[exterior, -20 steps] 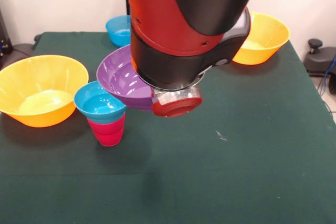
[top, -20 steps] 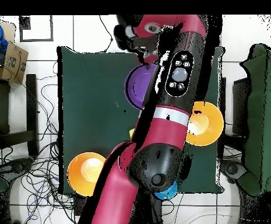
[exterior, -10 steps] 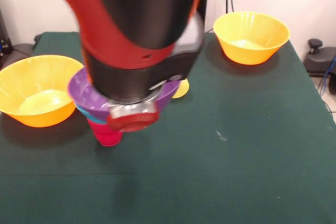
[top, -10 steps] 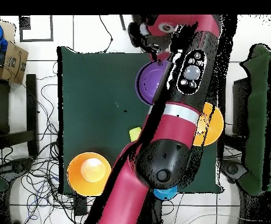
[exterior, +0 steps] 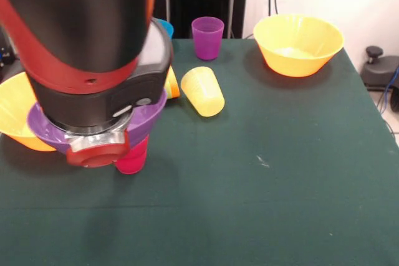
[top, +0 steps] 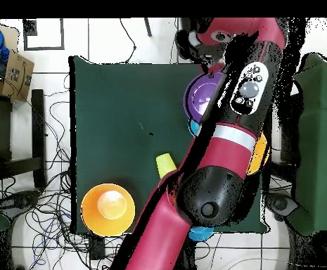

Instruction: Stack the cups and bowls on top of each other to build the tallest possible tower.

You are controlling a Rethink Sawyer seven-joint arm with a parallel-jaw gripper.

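Orange bowl sits at the left edge of the front view, half hidden behind the arm's wrist. Just beside it, the purple bowl hangs under the wrist, roughly level but too far left and to the front of the red cup standing on the worktop. The cyan bowl expected on that cup is hidden from the front; overhead, a sliver of cyan shows at the purple rim. Fingers are pinching the bowl. Judgement: the coming move turns on centring purple over the cup's vertical axis before release. Rightward lie a tipped yellow cup, an upright purple cup and a second orange bowl, untouched.
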